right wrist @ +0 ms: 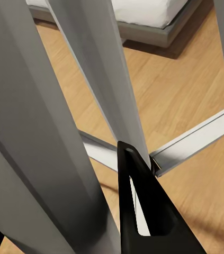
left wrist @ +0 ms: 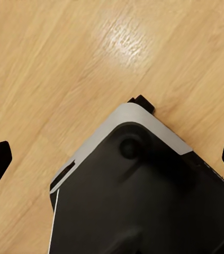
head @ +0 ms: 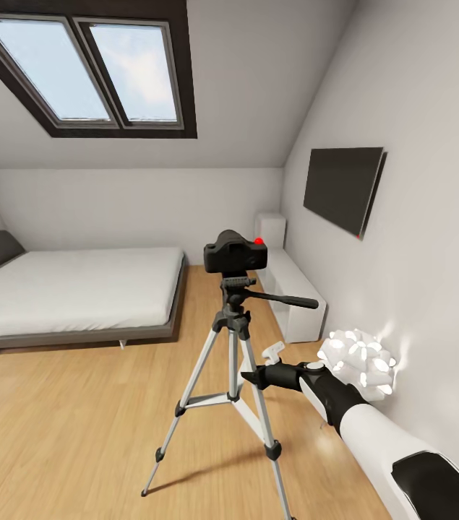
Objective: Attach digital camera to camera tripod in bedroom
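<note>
the small black boxy digital camera (head: 235, 254) with a red dot sits atop the silver-legged camera tripod (head: 230, 361) on the light wood floor (head: 56, 426). the right pincer (head: 247, 376) reaches among its legs, jaw state unclear. the left pincer (left wrist: 112, 156) stands apart. no readable writing.

skylight (head: 84, 68) overhead | wall screen (head: 342, 188) | white ball lamp (head: 359, 363) by wall
</note>
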